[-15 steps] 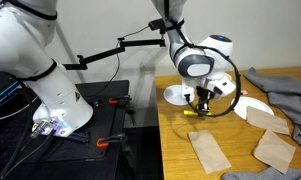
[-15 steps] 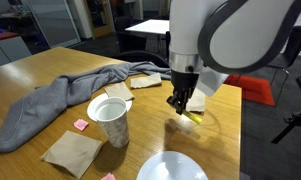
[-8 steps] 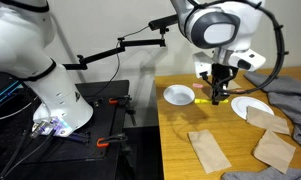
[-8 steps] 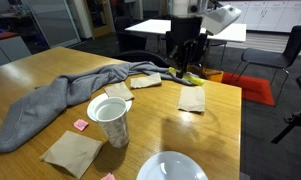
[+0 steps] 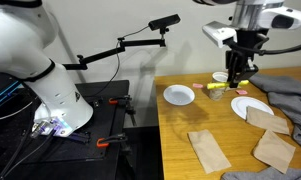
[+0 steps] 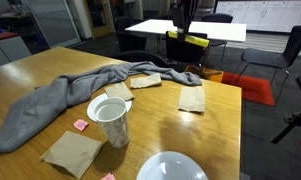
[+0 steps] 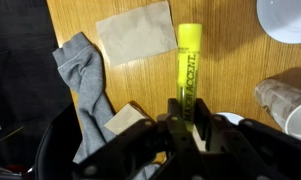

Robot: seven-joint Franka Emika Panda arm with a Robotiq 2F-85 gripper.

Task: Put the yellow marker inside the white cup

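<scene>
My gripper (image 5: 239, 62) (image 5: 241, 70) is shut on the yellow marker and holds it high above the wooden table. In an exterior view the gripper (image 6: 187, 28) hangs over the table's far end with the marker (image 6: 195, 40) lying level in its jaws. In the wrist view the marker (image 7: 189, 62) sticks out from between the fingers (image 7: 186, 125). The white cup (image 6: 110, 118) stands upright near the table's front, well apart from the gripper. It also shows in an exterior view (image 5: 221, 79) and at the right edge of the wrist view (image 7: 279, 97).
Two white plates (image 5: 178, 95) (image 5: 252, 107) lie on the table (image 6: 220, 130). Tan paper bags (image 5: 208, 150) (image 5: 275, 150) (image 6: 193, 97) (image 6: 72, 153) lie flat. A grey cloth (image 6: 60, 100) sprawls along one side. Small pink notes (image 6: 80, 124) lie by the cup.
The gripper has risen from the tabletop with the yellow marker in it and moved toward the table's far end. Cup, plates and bags have not moved.
</scene>
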